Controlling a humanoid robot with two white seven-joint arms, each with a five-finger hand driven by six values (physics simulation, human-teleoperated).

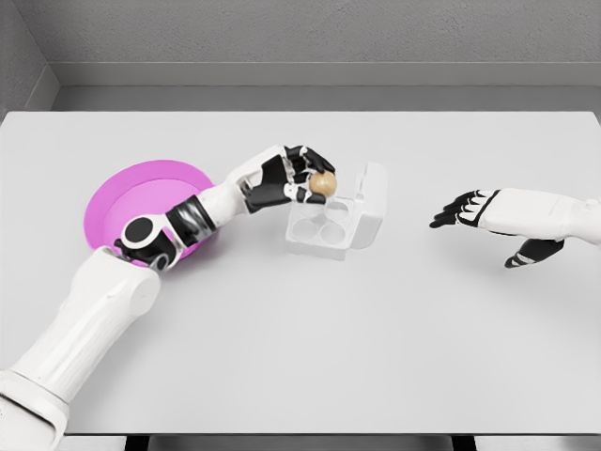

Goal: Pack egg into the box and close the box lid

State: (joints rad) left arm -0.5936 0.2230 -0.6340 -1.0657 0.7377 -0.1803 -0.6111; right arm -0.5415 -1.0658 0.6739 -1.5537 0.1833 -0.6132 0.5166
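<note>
A brown egg point(324, 183) is held in the fingers of my left hand point(302, 175), just above the back left corner of the clear egg box point(324, 227). The box stands at the table's middle with its lid point(371, 202) raised upright on the right side. Its round cups show no egg inside. My right hand point(467, 209) hovers to the right of the box, fingers spread and holding nothing.
A magenta plate point(117, 202) lies at the left, partly covered by my left forearm. The white table point(376, 338) stretches wide in front of the box. A grey wall runs behind the table's far edge.
</note>
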